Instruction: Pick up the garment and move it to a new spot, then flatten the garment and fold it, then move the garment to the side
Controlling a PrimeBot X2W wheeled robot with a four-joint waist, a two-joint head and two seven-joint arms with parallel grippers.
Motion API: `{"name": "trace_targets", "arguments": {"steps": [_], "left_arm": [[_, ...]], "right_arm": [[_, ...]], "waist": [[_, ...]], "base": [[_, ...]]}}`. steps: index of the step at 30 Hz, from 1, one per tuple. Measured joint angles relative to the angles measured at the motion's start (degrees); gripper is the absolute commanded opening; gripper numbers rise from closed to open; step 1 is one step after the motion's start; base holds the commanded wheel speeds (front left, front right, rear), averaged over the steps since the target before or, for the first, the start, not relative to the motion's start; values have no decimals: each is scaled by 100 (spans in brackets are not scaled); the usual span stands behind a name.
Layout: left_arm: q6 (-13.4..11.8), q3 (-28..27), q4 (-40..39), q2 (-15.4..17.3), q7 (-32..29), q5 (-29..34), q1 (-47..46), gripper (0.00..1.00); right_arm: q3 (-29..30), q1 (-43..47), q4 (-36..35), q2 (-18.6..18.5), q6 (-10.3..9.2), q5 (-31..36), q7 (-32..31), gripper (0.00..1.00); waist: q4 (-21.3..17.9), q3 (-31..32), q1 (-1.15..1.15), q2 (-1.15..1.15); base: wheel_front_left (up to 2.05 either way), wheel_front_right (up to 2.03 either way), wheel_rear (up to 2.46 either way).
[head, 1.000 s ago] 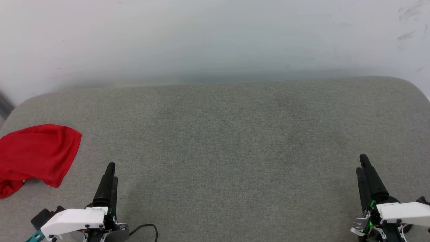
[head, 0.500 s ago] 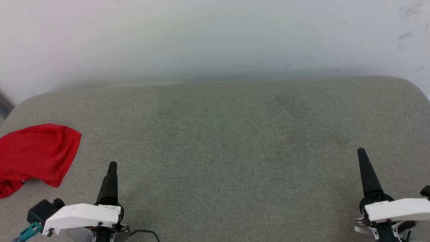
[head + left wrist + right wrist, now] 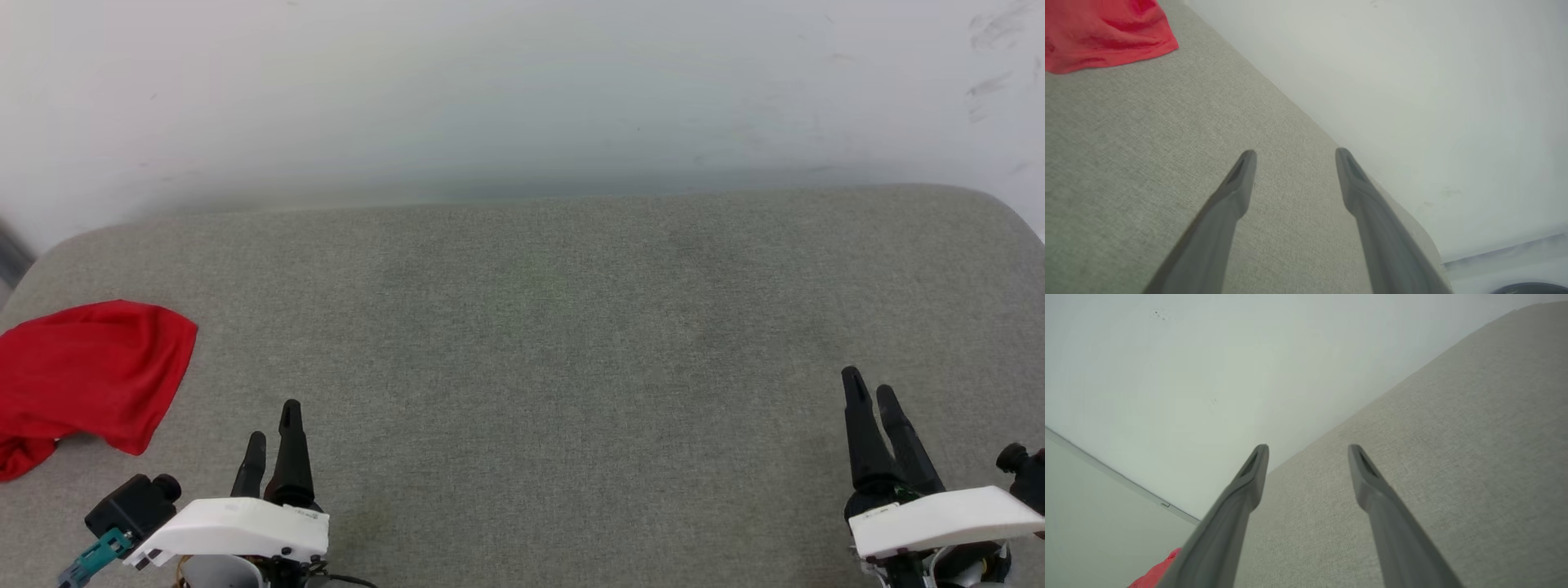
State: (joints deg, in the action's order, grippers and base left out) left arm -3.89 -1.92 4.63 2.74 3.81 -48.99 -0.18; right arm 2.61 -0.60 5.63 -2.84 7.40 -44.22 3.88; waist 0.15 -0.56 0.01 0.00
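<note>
**Waiting over a bare cushion, garment untouched at the left edge**

Head view: the garment (image 3: 86, 371) lies bunched at the left edge of the grey cushion (image 3: 555, 327), toward the near-left corner, and part of it runs out of the picture. Only plain red cloth shows (no lettering, no sleeve). The left gripper (image 3: 273, 421) hangs low at the near edge, near the garment but not touching it, its two dark fingers spread. The right gripper (image 3: 868, 382) sits by the near-right corner, well apart from the garment, fingers also parted. A pale wall (image 3: 490, 98) rises behind the far edge.

Left wrist view: the left gripper (image 3: 1295, 152) shows a wide gap with nothing between its fingers, and it points along the cushion toward the far edge. The garment (image 3: 1102, 32) sits off to one side of that line, not ahead of it.

Right wrist view: the right gripper (image 3: 1307, 447) is spread and empty above bare cushion. A sliver of red (image 3: 1157, 573) peeks past one finger.

By my reading, the pickup has not begun. The likely trouble is in the first grasp:

- The cloth looks thin and heaped, so a pinch may catch only one layer and lift a twisted bundle that resists flattening.
- A low approach could drive the fingertips into the cushion weave, or push the heap over the left edge.
- How much cloth already hangs past that edge cannot be told.
</note>
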Motion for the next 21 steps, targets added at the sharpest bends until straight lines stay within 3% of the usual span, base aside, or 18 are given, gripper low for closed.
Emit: {"name": "trace_targets", "arguments": {"steps": [21], "left_arm": [[-272,343,-285,12,366,1680,228,100]], "right_arm": [[-122,196,-230,-1,1,1601,364,100]], "waist": [[30,-15,0,0]], "base": [[0,0,0]]}}
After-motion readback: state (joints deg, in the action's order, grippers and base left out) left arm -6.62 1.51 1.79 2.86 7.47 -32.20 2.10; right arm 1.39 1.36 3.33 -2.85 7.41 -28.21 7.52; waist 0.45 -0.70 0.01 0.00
